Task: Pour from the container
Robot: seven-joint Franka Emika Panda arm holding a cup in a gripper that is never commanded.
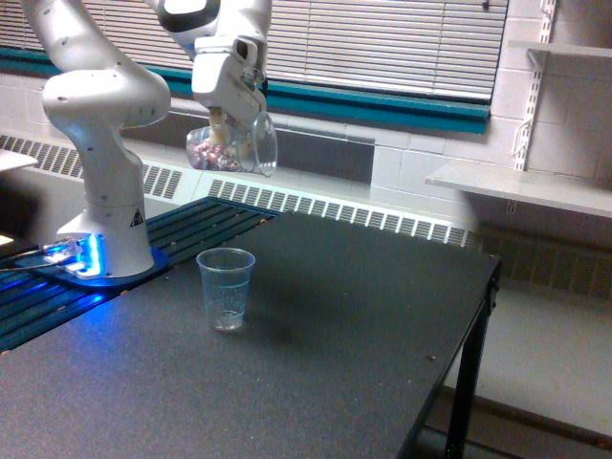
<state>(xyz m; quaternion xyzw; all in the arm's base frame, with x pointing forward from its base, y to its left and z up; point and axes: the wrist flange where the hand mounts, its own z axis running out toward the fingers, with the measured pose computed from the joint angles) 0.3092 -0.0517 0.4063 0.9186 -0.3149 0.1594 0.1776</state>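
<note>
**A:** Why was the cup hanging that high?

**B:** My guess, to clear the marked cup on the table at 6 o'clock below it. The gripper was clamped on its wall.

**A:** And its tilt?

**B:** Nearly sideways: long axis roughly level, rim facing 3 o'clock, pinkish bits at the base end.

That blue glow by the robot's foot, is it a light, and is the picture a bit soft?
Exterior view: yes, a blue light at the robot's base spills onto the table; the held container looks hazy and soft, and the standing cup casts a faint shadow.
</note>
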